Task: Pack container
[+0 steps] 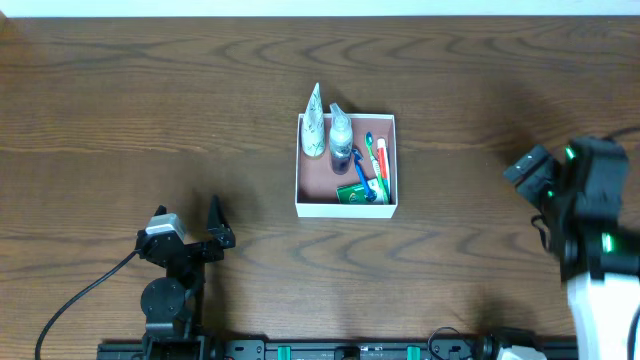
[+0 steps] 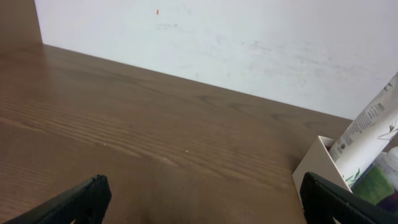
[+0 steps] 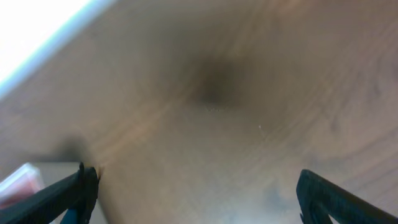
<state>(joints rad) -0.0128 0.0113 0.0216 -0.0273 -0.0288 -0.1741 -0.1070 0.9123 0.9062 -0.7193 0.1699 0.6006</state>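
The container [image 1: 345, 209], a shallow white-walled square box with a pink-brown inside, sits mid-table. In it stand a white tube [image 1: 315, 125] and a small bottle [image 1: 341, 135], with toothbrushes [image 1: 375, 158] and a green packet [image 1: 355, 192] lying beside them. My left gripper [image 1: 188, 212] is open and empty, well to the container's lower left. In the left wrist view [image 2: 205, 205] the container's corner [image 2: 314, 158] and the tube [image 2: 367, 134] show at the right. My right gripper [image 1: 528, 172] is open and empty, far right of the container. Its wrist view [image 3: 202, 199] is blurred, with the container's corner [image 3: 22, 180] at lower left.
The brown wooden table [image 1: 150, 100] runs to a white wall [image 2: 249, 43] at the back. The arm bases stand at the front edge, the left one with a black cable [image 1: 80, 300].
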